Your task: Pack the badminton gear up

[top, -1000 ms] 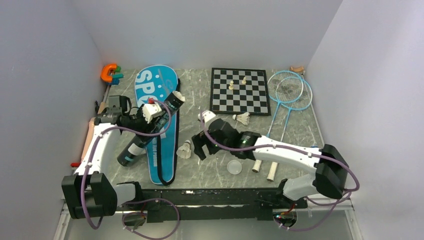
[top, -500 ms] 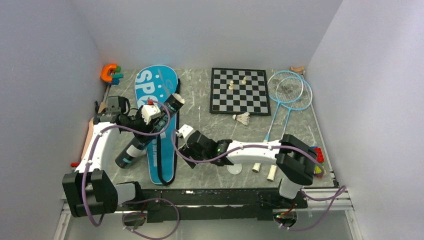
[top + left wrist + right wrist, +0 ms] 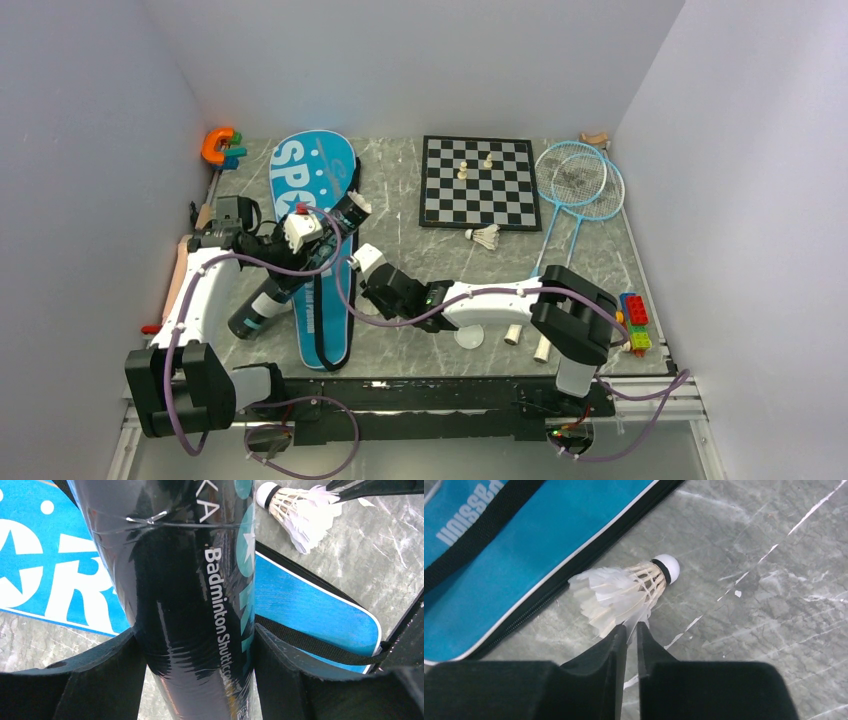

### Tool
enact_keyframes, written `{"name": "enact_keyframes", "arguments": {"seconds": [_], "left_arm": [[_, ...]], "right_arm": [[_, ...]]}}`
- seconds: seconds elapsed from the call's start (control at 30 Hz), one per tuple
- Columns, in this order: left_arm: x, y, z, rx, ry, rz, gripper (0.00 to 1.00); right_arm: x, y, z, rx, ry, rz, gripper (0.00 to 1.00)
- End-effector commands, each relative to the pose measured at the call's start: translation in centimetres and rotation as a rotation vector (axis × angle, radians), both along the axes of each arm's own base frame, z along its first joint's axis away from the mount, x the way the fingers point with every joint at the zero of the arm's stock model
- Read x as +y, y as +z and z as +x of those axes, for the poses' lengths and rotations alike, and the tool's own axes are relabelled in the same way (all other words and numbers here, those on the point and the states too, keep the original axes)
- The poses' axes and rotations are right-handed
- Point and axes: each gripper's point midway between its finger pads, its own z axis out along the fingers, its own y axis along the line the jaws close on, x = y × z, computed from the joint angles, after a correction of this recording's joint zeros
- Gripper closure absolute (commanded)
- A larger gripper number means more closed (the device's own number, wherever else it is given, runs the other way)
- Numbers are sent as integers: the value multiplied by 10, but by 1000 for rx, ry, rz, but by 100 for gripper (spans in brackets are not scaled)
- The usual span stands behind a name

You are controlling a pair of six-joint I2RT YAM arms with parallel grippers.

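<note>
My left gripper [image 3: 300, 240] [image 3: 195, 650] is shut on the long black tube [image 3: 262, 300] [image 3: 190, 570], holding it slanted over the blue "SPORT" racket bag [image 3: 310, 170] [image 3: 310, 600] [image 3: 499, 565]. My right gripper [image 3: 366, 296] [image 3: 631, 630] is shut on the feather skirt of a white shuttlecock [image 3: 624, 592] [image 3: 300, 512] lying beside the bag's right edge. The top view hides this shuttlecock under the gripper. Another shuttlecock [image 3: 486, 237] rests below the chessboard. Two light-blue rackets [image 3: 580, 180] lie at the back right.
A chessboard [image 3: 478, 182] with a few pieces sits at the back centre. An orange clamp tool [image 3: 218, 146] is in the back left corner. A clear round lid [image 3: 468, 335] lies near the front, and coloured toy bricks [image 3: 633, 318] sit at the right edge.
My right arm swung left to the shuttlecock by the bag, and its jaws closed on the feathers. The left arm kept hold of the tube and shifted it slightly.
</note>
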Motion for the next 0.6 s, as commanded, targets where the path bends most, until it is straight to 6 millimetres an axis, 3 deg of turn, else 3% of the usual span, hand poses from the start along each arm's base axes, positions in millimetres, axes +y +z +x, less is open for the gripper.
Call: {"name": "enact_keyframes", "arguments": {"seconds": [0.0,0.13,0.27,0.37,0.47,0.57], "left_arm": [[-7,14,1,-55,-29,-41,100],[-9,15,0,-64,-38,-46,99],[-11,18,-2,-75,-72,-45,99],[-13,18,-5,-95,-119,-38,99],[-16,18,-12,-114,-175,-32,100],[-19,18,-19,-137,-246,-22,100]], "right_arm": [[7,37,13,-71,-49,97,90],[-4,63,14,-73,-69,137,100],[-25,96,15,-37,-90,201,100],[-49,123,14,44,-79,298,100],[-87,149,21,133,-84,426,100],[-115,177,12,172,-24,511,100]]}}
